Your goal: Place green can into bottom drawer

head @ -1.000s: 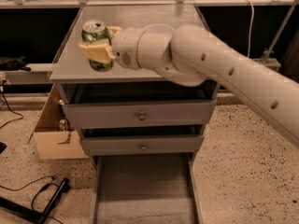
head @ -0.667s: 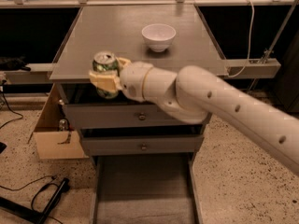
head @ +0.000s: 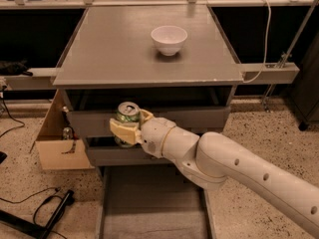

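Note:
My gripper (head: 127, 127) is shut on the green can (head: 128, 114), which stands upright with its silver top showing. It hangs in front of the two upper grey drawers (head: 199, 118), below the cabinet top's front edge. The bottom drawer (head: 149, 203) is pulled open below, a wide grey tray with low side rails. The can is above its back left part. My white arm (head: 239, 171) reaches in from the lower right.
A white bowl (head: 169, 39) stands on the grey cabinet top (head: 114, 49). A cardboard box (head: 57, 143) with small bottles sits on the floor to the left. Black cables (head: 45, 213) lie on the speckled floor at lower left.
My gripper has carried the green can down from the cabinet top's left side, past the front edge, to in front of the upper drawers. The bowl has come into view.

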`<state>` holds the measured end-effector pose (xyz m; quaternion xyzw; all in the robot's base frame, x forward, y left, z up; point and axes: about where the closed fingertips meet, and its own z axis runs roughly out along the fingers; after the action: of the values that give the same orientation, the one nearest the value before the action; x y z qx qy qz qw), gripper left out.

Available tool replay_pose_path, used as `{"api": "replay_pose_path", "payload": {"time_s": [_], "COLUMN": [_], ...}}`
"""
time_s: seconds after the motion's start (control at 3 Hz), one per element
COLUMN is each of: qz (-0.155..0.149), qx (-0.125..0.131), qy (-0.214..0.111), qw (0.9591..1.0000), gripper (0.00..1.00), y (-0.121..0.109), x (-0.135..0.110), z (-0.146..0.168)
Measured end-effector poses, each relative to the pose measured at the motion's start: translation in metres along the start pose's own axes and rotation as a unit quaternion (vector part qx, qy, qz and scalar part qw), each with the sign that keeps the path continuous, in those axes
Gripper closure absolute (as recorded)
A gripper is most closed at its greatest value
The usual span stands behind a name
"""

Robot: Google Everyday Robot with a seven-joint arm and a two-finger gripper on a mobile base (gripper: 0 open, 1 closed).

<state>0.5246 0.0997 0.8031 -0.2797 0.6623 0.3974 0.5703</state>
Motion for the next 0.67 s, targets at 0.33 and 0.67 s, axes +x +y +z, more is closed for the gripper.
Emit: {"api": "replay_pose_path", "payload": {"time_s": [0.33, 0.67], "qz": [-0.001, -0.005], "qx": [-0.003, -0.022], "qy": [0.002, 0.021], "qw": [1.0, 0.9995], "gripper": [1.0, 1.0], "y": [0.0, -0.006], "x": [0.001, 0.014], "z": [0.002, 0.014]}}
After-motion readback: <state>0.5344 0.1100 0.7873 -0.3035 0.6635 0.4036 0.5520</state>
